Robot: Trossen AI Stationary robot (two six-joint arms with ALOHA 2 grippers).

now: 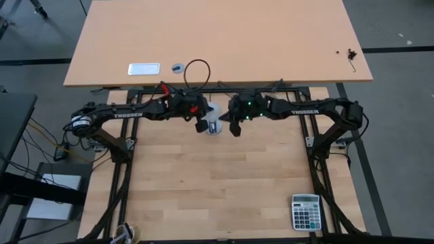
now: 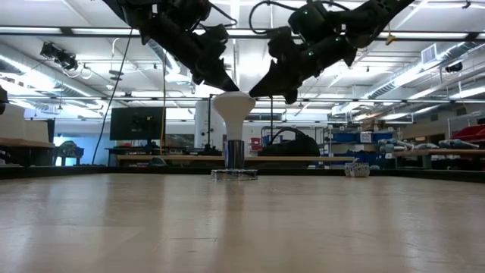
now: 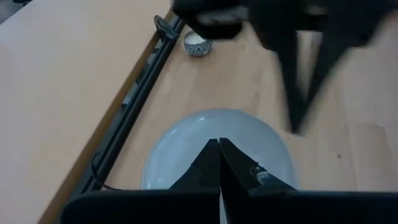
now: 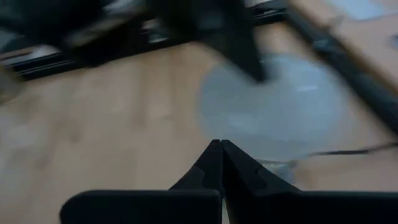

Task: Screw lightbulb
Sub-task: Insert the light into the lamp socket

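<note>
The white funnel-shaped lightbulb point(image 2: 233, 108) stands upright, its narrow neck in the metal collar point(image 2: 235, 154) of the flat socket point(image 2: 234, 174) on the wooden table. In the high view it point(image 1: 214, 125) sits between both arms. My left gripper point(image 2: 229, 86) is shut, slanting down from the left at the top of the bulb's head. In the left wrist view its fingertips point(image 3: 219, 144) lie over the white head point(image 3: 186, 143). My right gripper point(image 2: 260, 91) is shut, slanting down from the right beside the head's rim. The head is blurred in the right wrist view point(image 4: 280, 106). My left gripper has its shut fingertips at the top of the bulb's head point(image 2: 226, 95), slanting down from the table's left; I cannot tell whether they touch it. My right gripper has its shut fingertips by the head's right rim point(image 2: 250, 97), slanting down from the right; I cannot tell whether they touch.
A calculator point(image 1: 306, 211) lies near the table's front right corner. The socket's black cord point(image 1: 196, 71) runs back to the frame rail; on the tan table point(image 1: 271, 41) behind, a white card point(image 1: 144, 68) and a small round puck point(image 1: 178, 67) lie. A small round white thing point(image 3: 198, 43) sits by the frame rail.
</note>
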